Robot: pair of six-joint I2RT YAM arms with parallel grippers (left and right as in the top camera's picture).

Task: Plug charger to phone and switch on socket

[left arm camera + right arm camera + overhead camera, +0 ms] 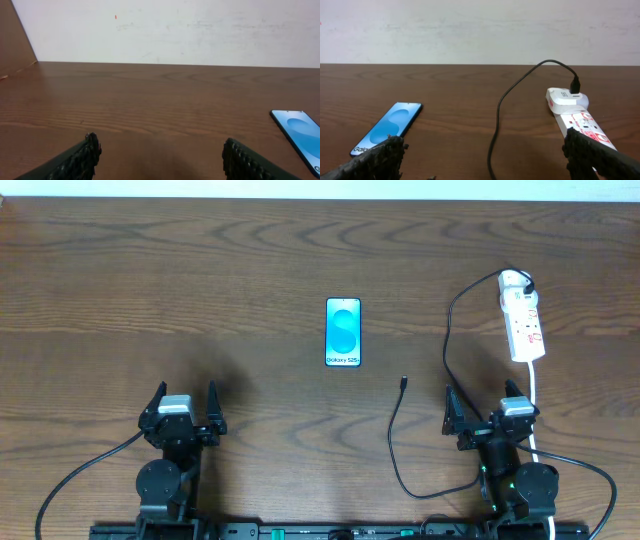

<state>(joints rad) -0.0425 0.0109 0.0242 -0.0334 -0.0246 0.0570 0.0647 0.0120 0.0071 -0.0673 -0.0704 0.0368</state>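
Note:
The phone (342,332) lies flat mid-table, blue screen up, and also shows in the left wrist view (300,132) and right wrist view (387,127). The charger's black cable (392,442) loops along the table. Its loose connector tip (402,383) lies right of and below the phone, apart from it. Its plug (522,280) sits in the far end of the white socket (523,320) at the right. My left gripper (184,392) stands open and empty near the front left. My right gripper (482,402) is open, just below the socket, with the cable (495,135) passing between its fingers untouched.
The socket's white cord (538,405) runs down past the right arm. Thick black robot cables (70,480) trail at the front corners. A pale wall (165,30) rises behind the table's far edge.

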